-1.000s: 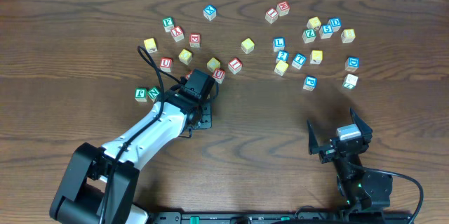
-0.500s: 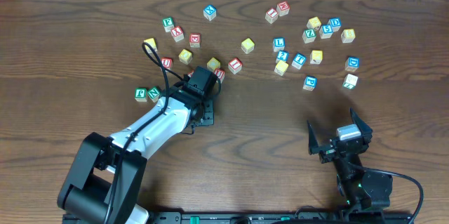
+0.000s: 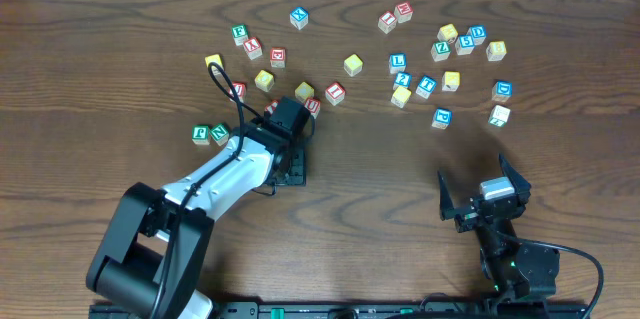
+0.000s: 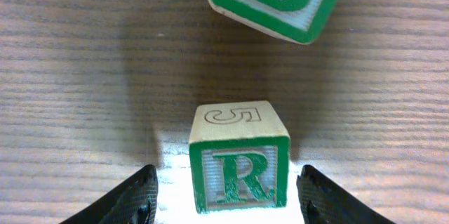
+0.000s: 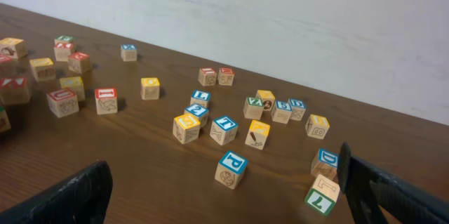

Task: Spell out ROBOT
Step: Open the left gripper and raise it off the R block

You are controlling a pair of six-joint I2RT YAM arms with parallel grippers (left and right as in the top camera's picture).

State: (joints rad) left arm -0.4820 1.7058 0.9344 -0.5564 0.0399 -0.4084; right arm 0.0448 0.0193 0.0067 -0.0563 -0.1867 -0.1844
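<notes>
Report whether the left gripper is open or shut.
Open: the left gripper straddles the R block, with a visible gap on each side of it.

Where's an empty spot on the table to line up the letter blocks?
The biggest bare patch is the wood between the left arm and the right gripper, below the blue P block. The far left, beside the green blocks, is bare too. The top band of blocks is crowded.
</notes>
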